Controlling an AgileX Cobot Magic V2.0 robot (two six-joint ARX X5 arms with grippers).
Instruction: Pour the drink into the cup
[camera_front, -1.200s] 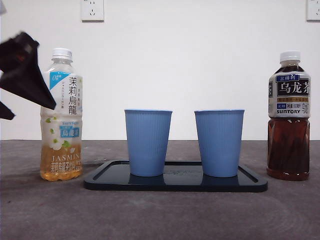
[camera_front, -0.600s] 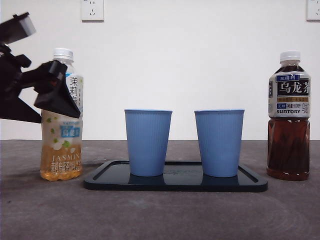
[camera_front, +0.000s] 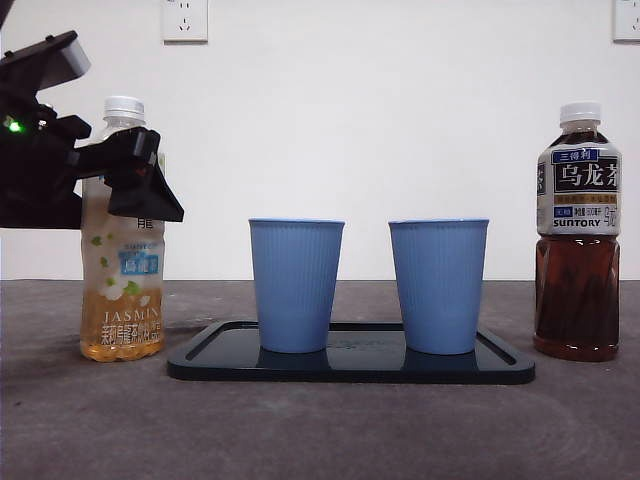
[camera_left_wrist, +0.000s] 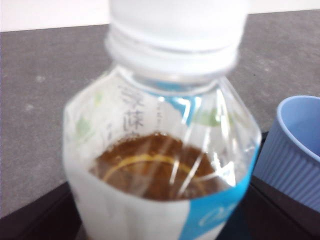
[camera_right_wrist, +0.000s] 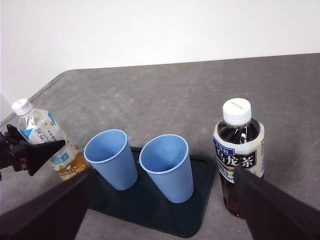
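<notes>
The left gripper (camera_front: 120, 180) sits at the jasmine bottle (camera_front: 122, 300), whether clamped unclear; white cap on, amber tea low. The right gripper (camera_right_wrist: 160, 210) waits, jaws apart.

Two blue cups (camera_front: 296, 285) (camera_front: 438, 285) stand on the dark tray (camera_front: 350, 365). Left of the tray, the left gripper (camera_front: 125, 180) is at the jasmine tea bottle (camera_front: 122, 300). The oolong bottle (camera_front: 578, 235) stands right of the tray.

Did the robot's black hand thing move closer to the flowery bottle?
Yes. The left end effector has come in from the picture's left edge and now sits around the jasmine tea bottle, nearer the left blue cup, which stayed put.
</notes>
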